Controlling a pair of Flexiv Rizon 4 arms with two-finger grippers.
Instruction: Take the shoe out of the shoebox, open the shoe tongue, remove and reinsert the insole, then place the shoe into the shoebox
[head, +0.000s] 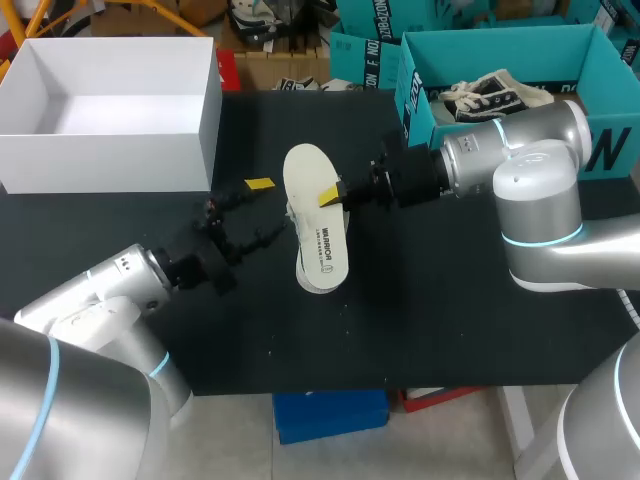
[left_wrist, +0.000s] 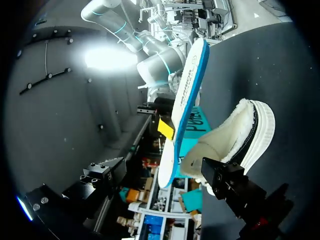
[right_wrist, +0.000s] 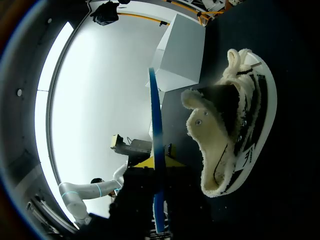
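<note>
My right gripper is shut on the white insole and holds it above the middle of the black table. In the right wrist view the insole stands edge-on between the fingers. The fleece-lined shoe stands upright on the table beside it. The head view hides most of the shoe under the insole. My left gripper is open just left of the insole and touches nothing. In the left wrist view, the insole and shoe lie ahead of the fingers. The white shoebox stands open at the back left.
A teal box holding another shoe stands at the back right, close behind my right arm. The black mat runs to the table's front edge.
</note>
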